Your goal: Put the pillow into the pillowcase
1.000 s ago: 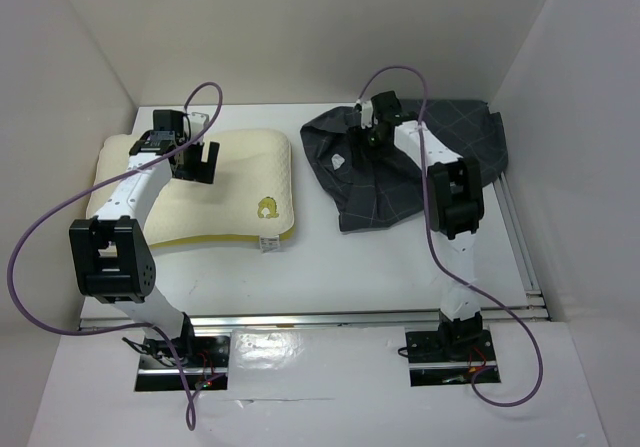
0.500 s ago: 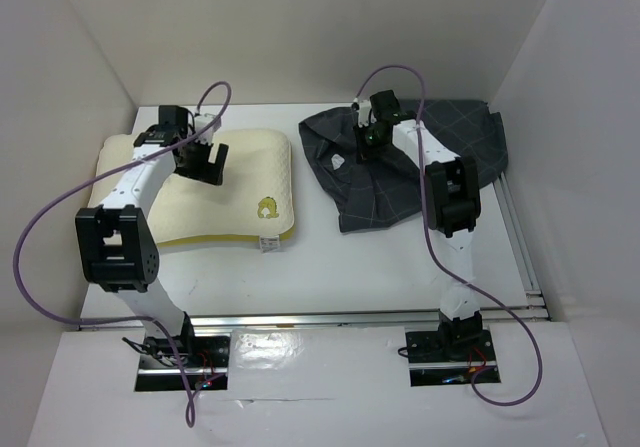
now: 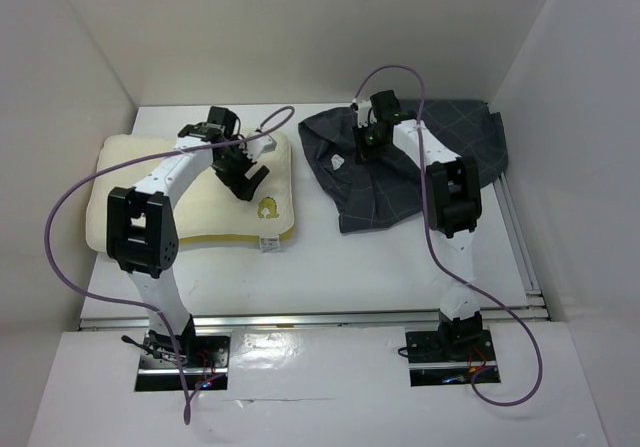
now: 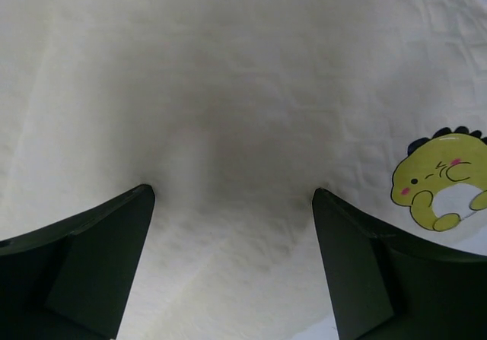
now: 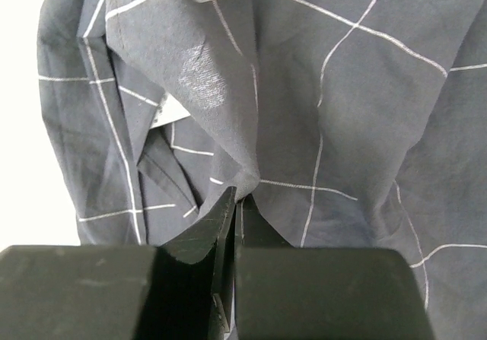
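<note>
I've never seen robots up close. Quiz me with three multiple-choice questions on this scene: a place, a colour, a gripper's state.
1. Where does the pillow lie?
A) inside the pillowcase
B) left of it, apart
C) on top of it

2. What colour is the pillow's animal emblem?
A) red
B) blue
C) yellow-green

3. What is the right gripper doing?
A) shut on a fold of the pillowcase
B) wide open
C) holding the pillow

Answers: 1 B, bare table shows between them; 2 C, plain in the left wrist view; 3 A, it pinches the grid cloth.
</note>
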Motion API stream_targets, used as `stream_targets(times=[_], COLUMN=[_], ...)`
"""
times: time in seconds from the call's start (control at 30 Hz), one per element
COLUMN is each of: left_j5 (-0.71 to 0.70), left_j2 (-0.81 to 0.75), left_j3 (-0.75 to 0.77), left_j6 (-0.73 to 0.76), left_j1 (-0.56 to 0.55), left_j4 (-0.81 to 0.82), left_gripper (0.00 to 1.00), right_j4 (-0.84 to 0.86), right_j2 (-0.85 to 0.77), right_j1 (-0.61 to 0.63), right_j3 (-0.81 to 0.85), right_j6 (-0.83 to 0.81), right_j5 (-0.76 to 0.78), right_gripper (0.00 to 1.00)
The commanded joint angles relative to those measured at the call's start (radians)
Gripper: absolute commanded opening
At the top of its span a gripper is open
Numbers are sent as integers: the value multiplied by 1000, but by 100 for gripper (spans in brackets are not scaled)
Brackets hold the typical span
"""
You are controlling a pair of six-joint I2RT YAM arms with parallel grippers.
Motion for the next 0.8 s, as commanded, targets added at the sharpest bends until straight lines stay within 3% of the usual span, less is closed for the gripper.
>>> stream_targets(times=[0.0, 0.17, 0.33, 0.47, 0.77], left_j5=[-77, -120, -123, -78, 49], left_j2=[-24, -15, 37, 95, 254], left_j3=[-52, -73, 16, 135, 180], left_j6=[152, 223, 252, 263, 235], left_j1=[-40, -41, -21, -11, -2], left_j4=[86, 227, 247, 148, 59], left_gripper=[99, 99, 99, 99, 99], right_j4=[-6, -26, -37, -55, -99], right_j2=[-98, -107, -127, -127, -127], right_j1=[1, 1, 1, 1, 1], right_j3=[-11, -11, -20, -20, -11], right_j6=[-29, -41, -63, -72, -102], right_j5=[-44, -53, -53, -71, -62], right_gripper=[0, 0, 0, 0, 0])
